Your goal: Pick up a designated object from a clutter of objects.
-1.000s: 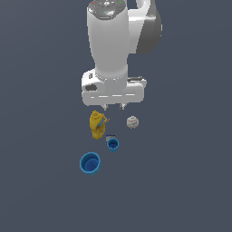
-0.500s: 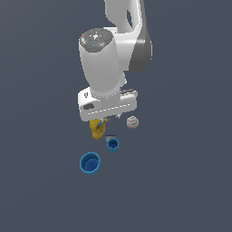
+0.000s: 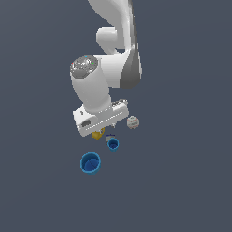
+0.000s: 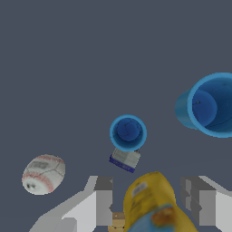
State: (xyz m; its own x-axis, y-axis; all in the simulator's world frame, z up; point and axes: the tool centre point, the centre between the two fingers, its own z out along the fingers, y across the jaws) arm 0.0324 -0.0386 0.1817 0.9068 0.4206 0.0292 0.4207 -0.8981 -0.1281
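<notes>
The gripper hangs wide open with nothing held, its two fingers standing either side of the yellow mustard bottle below. Over the last second the arm has swung down and tilted toward the clutter, hiding most of that bottle in the exterior view. That looks like an approach, already over the target. The large blue cup sits well apart from the gripper, beyond the small blue cup; no table edge shows. A baseball lies opposite
</notes>
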